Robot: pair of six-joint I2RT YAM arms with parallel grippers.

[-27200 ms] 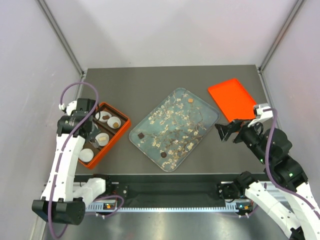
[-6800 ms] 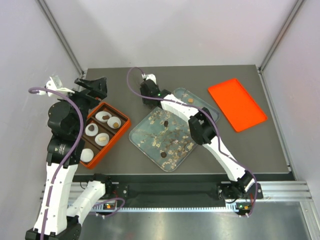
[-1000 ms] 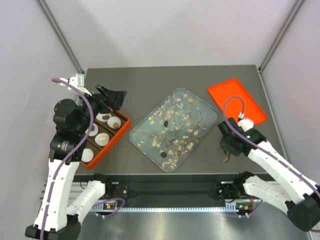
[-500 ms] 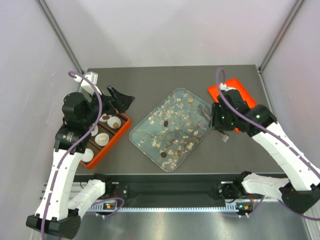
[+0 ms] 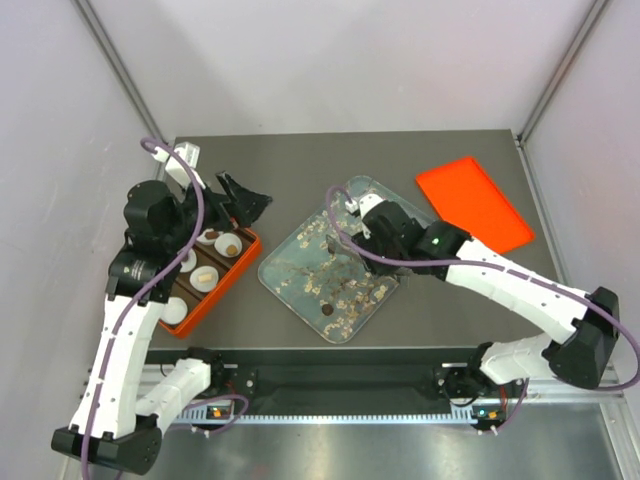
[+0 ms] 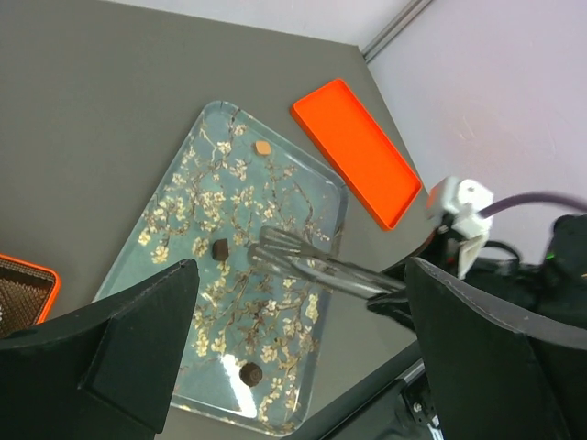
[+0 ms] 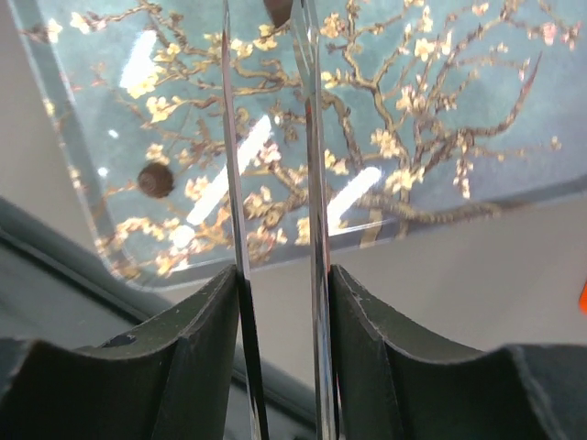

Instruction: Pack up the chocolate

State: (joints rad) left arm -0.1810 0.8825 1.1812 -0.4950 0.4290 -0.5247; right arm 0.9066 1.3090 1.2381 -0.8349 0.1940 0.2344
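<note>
On the clear flower-print tray [image 5: 272, 274] lie chocolate pieces: a dark square [image 6: 220, 248], a dark round one [image 6: 249, 372] near the front edge, and a caramel one [image 6: 262, 148] at the back. My right gripper [image 7: 282, 275] is shut on metal tongs [image 7: 314, 137], whose blades stand apart over the tray [image 7: 440, 110]. A dark piece [image 7: 278, 9] shows between the tong tips; whether they touch it I cannot tell. My left gripper [image 5: 245, 200] hangs open and empty above the orange box [image 5: 246, 262], where more pieces [image 5: 228, 243] sit in paper cups.
An orange lid [image 5: 472, 207] lies at the back right of the table. The right arm [image 5: 500, 280] stretches across the tray's right side. White paper cups [image 5: 172, 310] fill the orange box at the left edge.
The right arm has swung from the table's right side leftwards over the tray, bringing the tongs above the pieces. The left arm has risen and turned, its gripper opening wide.
</note>
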